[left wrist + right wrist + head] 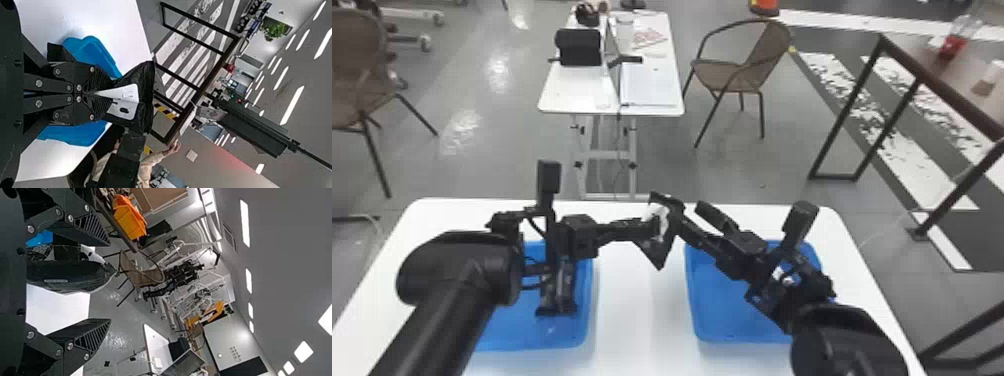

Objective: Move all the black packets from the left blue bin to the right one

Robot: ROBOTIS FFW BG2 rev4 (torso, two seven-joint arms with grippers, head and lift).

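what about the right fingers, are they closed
No, the right fingers stand wide apart, with the black packet between them.

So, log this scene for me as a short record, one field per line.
Packet: black with a white patch, raised above the white table, between the bins
Left tool: shut on the packet
Right tool: open, packet between its spread fingers
Left bin: blue, partly behind the left arm
Right bin: blue, partly behind the right arm
Likely step: handover, left to right
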